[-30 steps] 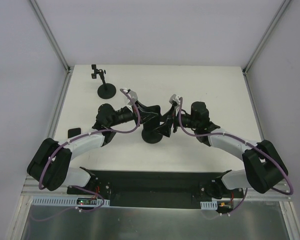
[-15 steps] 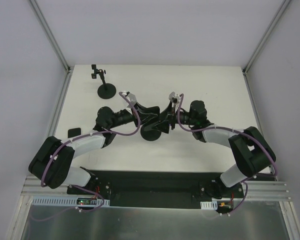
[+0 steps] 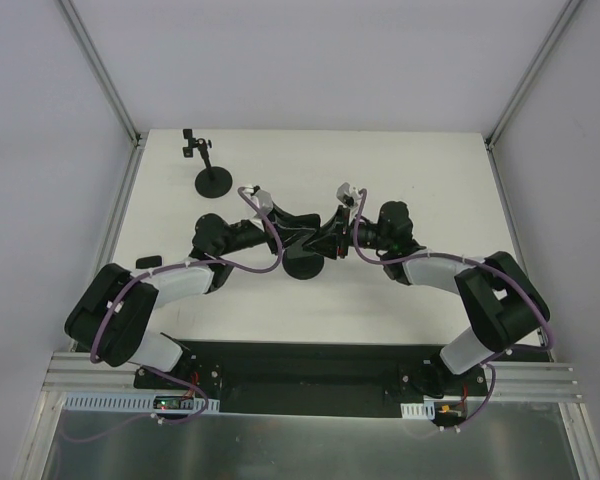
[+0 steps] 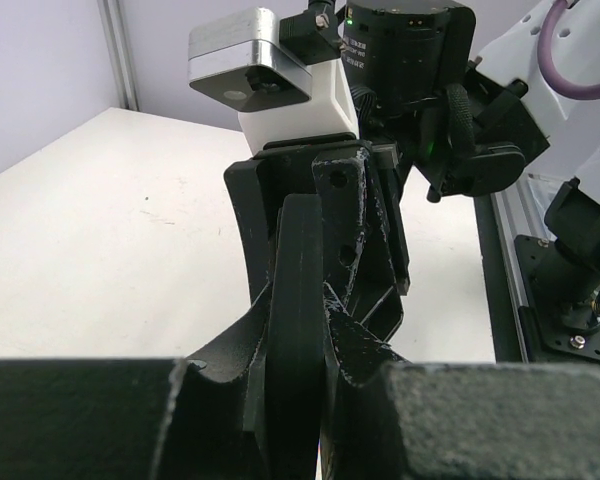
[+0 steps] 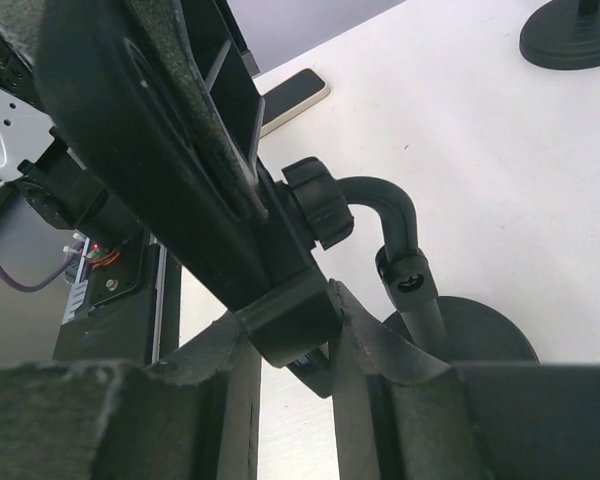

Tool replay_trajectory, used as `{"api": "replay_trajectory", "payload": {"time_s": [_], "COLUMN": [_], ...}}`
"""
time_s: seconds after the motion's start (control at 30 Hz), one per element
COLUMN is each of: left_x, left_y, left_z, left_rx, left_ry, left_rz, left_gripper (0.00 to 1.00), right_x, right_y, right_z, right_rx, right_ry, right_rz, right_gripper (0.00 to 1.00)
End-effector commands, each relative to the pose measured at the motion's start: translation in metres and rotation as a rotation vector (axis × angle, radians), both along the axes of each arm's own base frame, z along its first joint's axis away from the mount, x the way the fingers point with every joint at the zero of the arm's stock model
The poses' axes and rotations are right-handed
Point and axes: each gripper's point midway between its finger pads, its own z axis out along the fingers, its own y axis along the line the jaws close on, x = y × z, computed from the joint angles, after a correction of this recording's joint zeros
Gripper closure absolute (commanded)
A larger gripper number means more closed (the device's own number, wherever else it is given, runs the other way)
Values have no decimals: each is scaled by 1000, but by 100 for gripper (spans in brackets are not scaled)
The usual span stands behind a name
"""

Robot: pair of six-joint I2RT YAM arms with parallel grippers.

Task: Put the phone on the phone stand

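The left fingers (image 4: 140, 410) sit either side of the stand's cradle (image 4: 298, 300), seen edge-on. It's all black on black, so I honestly can't tell if they're pinching it. The right fingers (image 5: 220, 400) are clenched on the cradle's bottom lip. From above, both tips merge into one dark blob over the stand (image 3: 305, 266). The phone (image 3: 148, 262) lies flat on the bench (image 3: 420, 170), near left, well apart from the stand. Since a second ago the right elbow has tucked inward.
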Motion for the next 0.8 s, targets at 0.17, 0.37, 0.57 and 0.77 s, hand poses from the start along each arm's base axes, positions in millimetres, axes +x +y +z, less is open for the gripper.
{"api": "replay_trajectory", "payload": {"time_s": [0.17,0.37,0.57,0.77], "left_x": [25,34,35,21], "left_y": [2,2,18,37], "left_z": [13,12,20,35], "left_rx": [-47,-33,-66,-112], "left_ry": [-64,96,163,194], "left_rz": [69,46,93,128], "left_gripper": [100,90,55,15], "right_x": [-3,19,24,34], "right_y": [-2,-57,-83,-91], "right_z": [53,58,65,79], "right_rx": [117,79,29,16], "right_ry": [-144,-142,-155,-85], "right_rz": [-60,-248,-366,-501], "right_gripper": [34,14,9,8]}}
